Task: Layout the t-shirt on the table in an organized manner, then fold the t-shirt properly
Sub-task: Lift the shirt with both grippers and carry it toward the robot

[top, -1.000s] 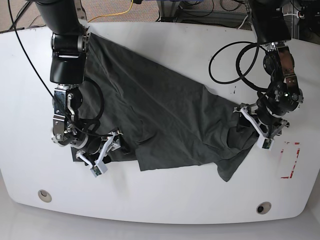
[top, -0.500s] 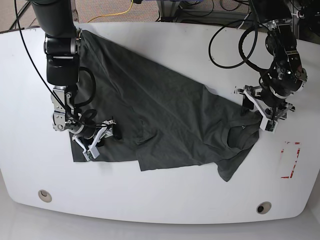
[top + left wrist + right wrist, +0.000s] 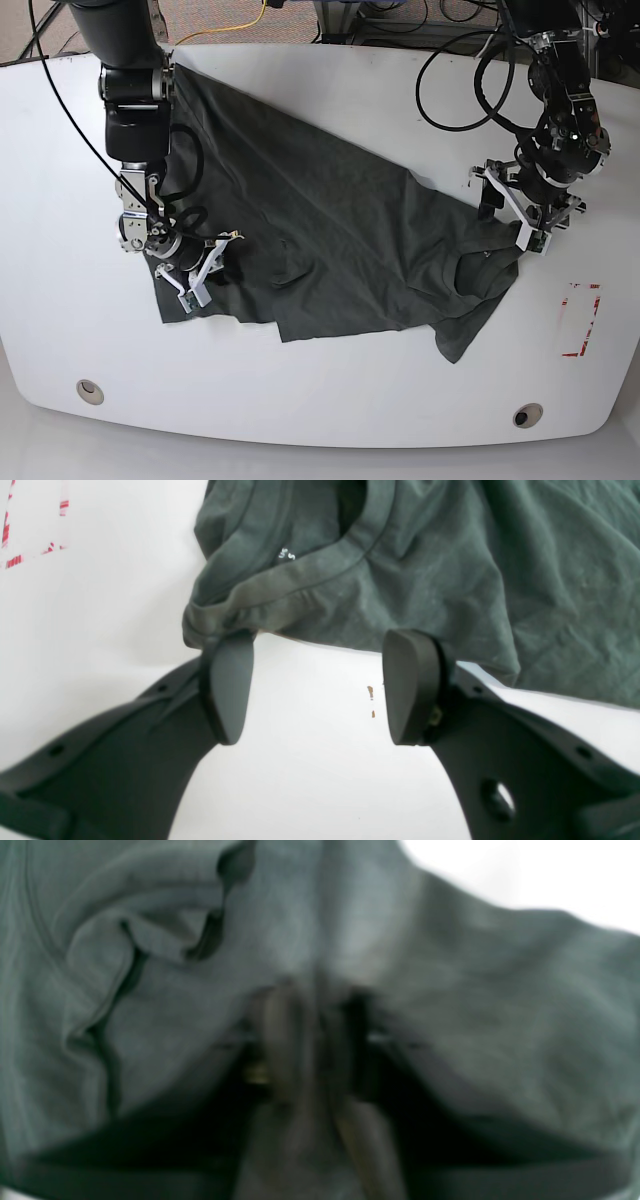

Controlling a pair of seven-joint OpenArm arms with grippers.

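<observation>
Layout step, not folding yet. T-shirt point(image 3: 330, 240) sprawls wrinkled, diagonal across worktop point(image 3: 320, 400) from far-left corner toward right edge.

Right tool point(image 3: 205, 270) clamped on cloth fold near left edge. Left tool point(image 3: 315, 690) spread wide, empty, beside collar point(image 3: 310, 575).

Next, likely: left grips collar end, both pull flat.

Red tape point(image 3: 582, 320) near right edge, cable loops overhead; neither blocks.

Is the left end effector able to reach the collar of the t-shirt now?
Probably yes. The left end effector is open, with the t-shirt collar just ahead of its fingertips and only bare table around it.
</observation>
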